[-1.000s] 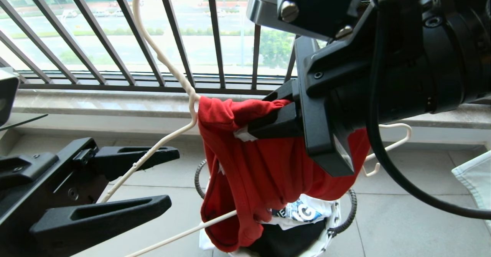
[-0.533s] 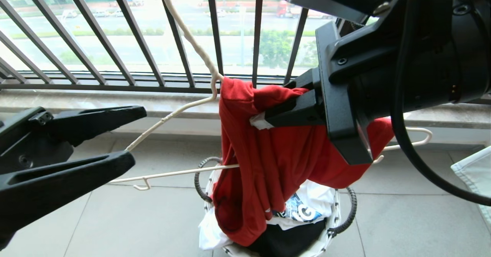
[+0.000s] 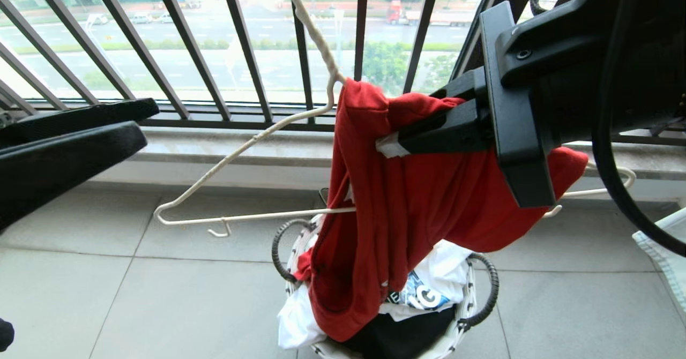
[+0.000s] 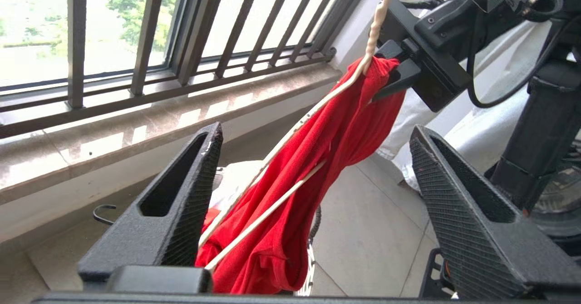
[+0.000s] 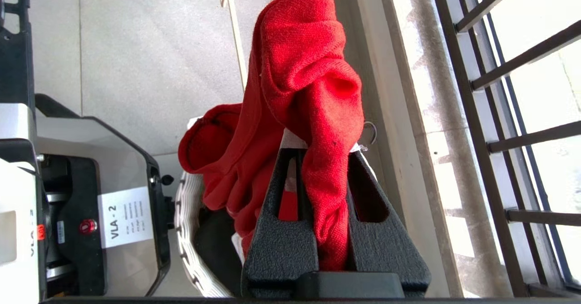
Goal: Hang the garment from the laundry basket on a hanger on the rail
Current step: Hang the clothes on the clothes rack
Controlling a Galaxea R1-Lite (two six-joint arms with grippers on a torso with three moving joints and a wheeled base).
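The red garment (image 3: 407, 214) hangs bunched on the cream wire hanger (image 3: 241, 152), above the laundry basket (image 3: 471, 294). My right gripper (image 3: 394, 144) is shut on the garment's collar, close under the hanger's neck. The hanger's left half is bare, its right end pokes out of the cloth, and its hook runs out of the top of the head view. My left gripper (image 3: 150, 119) stands open and empty at the far left, apart from the hanger. In the left wrist view the garment (image 4: 290, 190) and the hanger (image 4: 290, 131) lie beyond the left gripper (image 4: 315, 131). The rail is out of view.
A black barred balcony railing (image 3: 241, 53) and a stone sill (image 3: 214, 150) run behind the hanger. A white printed T-shirt (image 3: 429, 289) and a black T-shirt (image 3: 386, 337) fill the basket. White cloth (image 3: 664, 252) hangs at the right edge. My base (image 5: 91, 204) stands by the basket.
The left gripper opened wider off the hanger's left arm and drew back to the left. The right gripper rose to the right with garment and hanger, and the hanger swung level.
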